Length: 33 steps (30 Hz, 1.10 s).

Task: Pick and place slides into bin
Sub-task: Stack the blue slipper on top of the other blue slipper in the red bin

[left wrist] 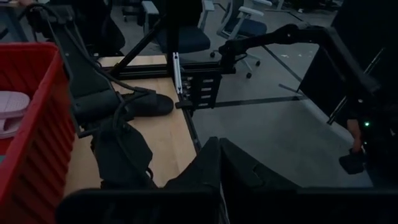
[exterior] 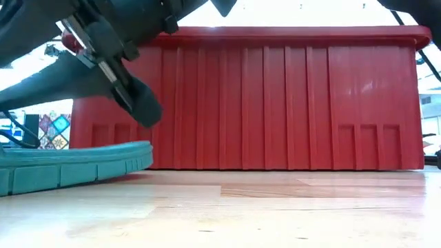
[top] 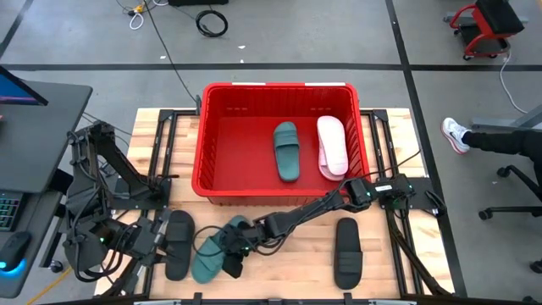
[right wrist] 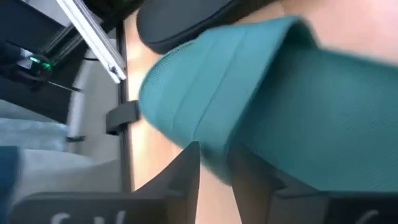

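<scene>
A dark teal slide [top: 207,261] lies on the table in front of the red bin [top: 203,135], sole down; it also shows in the low view [exterior: 69,169]. My right gripper [top: 235,248] reaches across from the table's right and is part open at its ribbed strap [right wrist: 249,93]. Inside the bin lie a second teal slide [top: 287,151] and a pale pink-white slide [top: 331,146]. A black slide [top: 178,246] lies left of the teal one, another black slide [top: 347,254] to the right. My left gripper [top: 157,241] waits, shut and empty, beside the left black slide. My right gripper has the near edge of the teal slide's strap [right wrist: 214,155] between its two fingers [right wrist: 186,174]. The fingers come slanting down from the table's right. The slide's sole [exterior: 76,176] rests on the table.
The bin's tall red wall [exterior: 275,103] stands just behind the teal slide. Bare wood lies between the teal slide and the right black slide. A person's leg and shoe [top: 457,134] show on the floor beyond the table's right side.
</scene>
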Available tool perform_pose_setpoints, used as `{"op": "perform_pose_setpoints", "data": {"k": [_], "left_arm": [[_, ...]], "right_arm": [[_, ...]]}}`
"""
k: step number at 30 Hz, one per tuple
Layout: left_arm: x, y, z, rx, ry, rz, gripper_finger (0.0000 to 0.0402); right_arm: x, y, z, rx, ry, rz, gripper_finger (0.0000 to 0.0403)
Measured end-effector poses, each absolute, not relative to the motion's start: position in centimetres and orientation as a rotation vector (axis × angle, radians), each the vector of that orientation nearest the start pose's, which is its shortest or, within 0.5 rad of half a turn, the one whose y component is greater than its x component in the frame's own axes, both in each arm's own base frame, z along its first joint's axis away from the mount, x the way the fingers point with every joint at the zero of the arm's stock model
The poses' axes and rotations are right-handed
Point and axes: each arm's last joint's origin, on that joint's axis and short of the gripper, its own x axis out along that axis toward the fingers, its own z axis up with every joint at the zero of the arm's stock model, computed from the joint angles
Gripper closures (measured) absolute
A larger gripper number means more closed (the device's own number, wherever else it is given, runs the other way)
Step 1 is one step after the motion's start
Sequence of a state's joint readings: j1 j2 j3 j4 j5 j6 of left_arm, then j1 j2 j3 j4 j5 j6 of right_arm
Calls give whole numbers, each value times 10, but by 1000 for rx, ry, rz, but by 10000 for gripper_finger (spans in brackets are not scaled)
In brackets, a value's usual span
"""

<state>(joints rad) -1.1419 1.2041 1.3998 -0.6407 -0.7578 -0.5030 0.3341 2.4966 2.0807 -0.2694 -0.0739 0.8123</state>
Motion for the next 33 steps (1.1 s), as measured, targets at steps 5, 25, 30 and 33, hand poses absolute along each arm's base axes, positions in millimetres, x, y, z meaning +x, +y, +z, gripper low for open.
{"op": "perform_pose_setpoints", "data": {"k": [5, 25, 30, 33], "left_arm": [[116, -204, 418, -127, 337, -285, 380], [116, -204, 419, -113, 333, -285, 375], [116, -204, 418, -112, 333, -285, 382], [116, -204, 419, -110, 332, -285, 388]], "right_arm": [[519, 190, 147, 743, 791, 89, 305], [515, 199, 128, 495, 570, 185, 308], [516, 199, 129, 470, 555, 187, 383], [516, 200, 131, 473, 541, 186, 386]]}}
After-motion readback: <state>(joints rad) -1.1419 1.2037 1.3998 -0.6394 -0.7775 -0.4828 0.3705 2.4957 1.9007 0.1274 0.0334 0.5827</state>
